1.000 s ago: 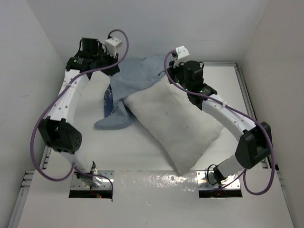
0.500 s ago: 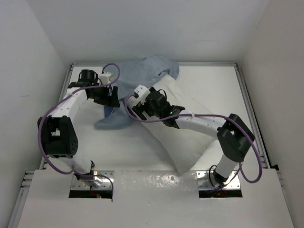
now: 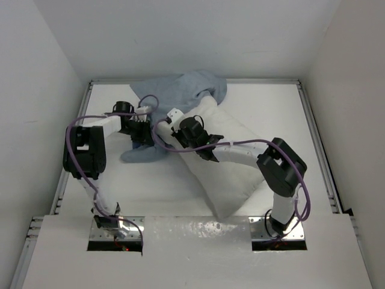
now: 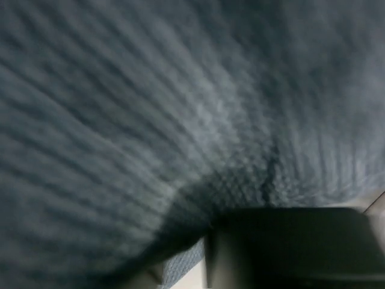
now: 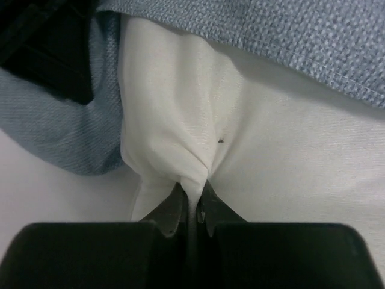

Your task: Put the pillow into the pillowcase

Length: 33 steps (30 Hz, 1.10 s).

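The white pillow (image 3: 237,162) lies slantwise across the table, its far-left corner next to the blue pillowcase (image 3: 180,90). The pillowcase is heaped at the back and trails down to the left. My right gripper (image 3: 171,131) is shut on a pinched fold of the pillow's corner (image 5: 174,120), with the pillowcase hem (image 5: 289,30) just beyond it. My left gripper (image 3: 144,133) is buried in the pillowcase beside that corner. Its wrist view is filled with blurred blue pillowcase weave (image 4: 180,108); only one dark finger (image 4: 289,241) shows, so its jaws cannot be read.
Metal rails run along the table's left side (image 3: 60,186) and right side (image 3: 319,150), with white walls close on three sides. The right arm's elbow (image 3: 280,165) stands over the pillow. The left arm's elbow (image 3: 84,150) stands near the left rail.
Both arms came down from the back of the table toward the middle. The right gripper opened, then shut on the pillow's corner. The left gripper pushed into the pillowcase.
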### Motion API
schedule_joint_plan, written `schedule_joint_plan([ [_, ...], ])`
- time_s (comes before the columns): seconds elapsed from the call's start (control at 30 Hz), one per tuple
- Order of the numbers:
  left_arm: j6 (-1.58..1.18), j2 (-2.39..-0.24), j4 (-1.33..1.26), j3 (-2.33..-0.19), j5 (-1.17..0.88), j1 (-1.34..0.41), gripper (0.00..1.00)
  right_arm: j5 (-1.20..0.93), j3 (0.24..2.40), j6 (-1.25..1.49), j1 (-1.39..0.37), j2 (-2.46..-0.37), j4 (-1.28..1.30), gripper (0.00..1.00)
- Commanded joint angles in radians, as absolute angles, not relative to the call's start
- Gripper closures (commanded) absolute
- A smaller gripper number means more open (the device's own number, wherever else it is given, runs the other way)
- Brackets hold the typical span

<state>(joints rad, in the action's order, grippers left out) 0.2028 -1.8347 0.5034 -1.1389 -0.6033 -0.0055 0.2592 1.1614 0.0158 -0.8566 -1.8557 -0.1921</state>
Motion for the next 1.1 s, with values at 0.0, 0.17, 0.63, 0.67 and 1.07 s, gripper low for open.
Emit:
schedule_joint_plan([
  [0.0, 0.238, -1.842, 0.5, -1.227, -0.641, -0.006, 0.86, 0.143, 1.134, 0.09, -0.844, -1.835, -0.284, 1.0],
  [0.17, 0.262, -1.714, 0.537, -1.264, -0.742, -0.006, 1.0, 0.204, 1.235, 0.265, -0.839, -1.758, -0.334, 1.0],
  [0.63, 0.578, -1.387, 0.762, -1.405, -1.047, -0.218, 1.0, 0.517, 1.463, 0.543, -0.838, -1.815, -0.555, 1.0],
  [0.67, 0.574, -1.39, 0.764, -1.42, -1.08, -0.219, 1.0, 0.526, 1.463, 0.557, -0.838, -1.819, -0.552, 1.0],
  [1.07, 0.627, -1.441, 0.841, -1.5, -1.111, -0.233, 1.0, 0.427, 1.428, 0.626, -0.838, -1.89, -0.541, 1.0],
])
